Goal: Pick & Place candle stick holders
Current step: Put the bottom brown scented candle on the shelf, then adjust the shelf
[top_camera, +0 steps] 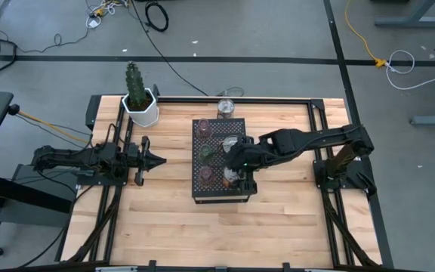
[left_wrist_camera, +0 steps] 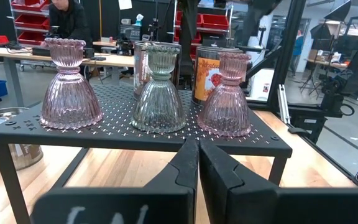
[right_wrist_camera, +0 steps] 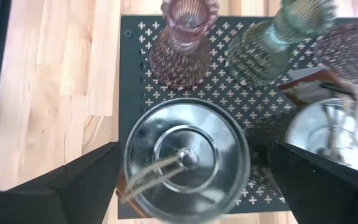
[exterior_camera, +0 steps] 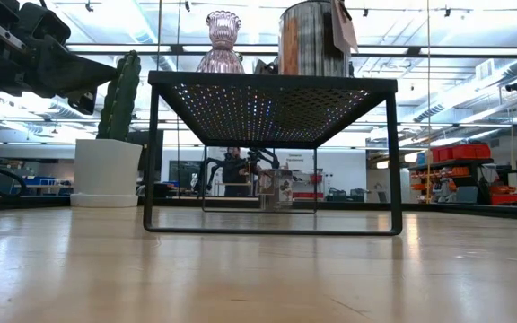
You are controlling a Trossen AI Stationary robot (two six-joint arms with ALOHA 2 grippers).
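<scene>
A black perforated stand in the middle of the table carries several holders. In the left wrist view these are a pink one, a green one and a second pink one, with silvery ones behind. My right gripper is open above the stand, pointing down. Its fingers stand on either side of a wide silvery holder. A second silvery holder with a tag stands beside it. My left gripper is shut and empty, left of the stand.
A white pot with a cactus stands at the far left of the table. Another silvery holder stands on the table at the far edge, behind the stand. Bare wood lies along the near half of the table.
</scene>
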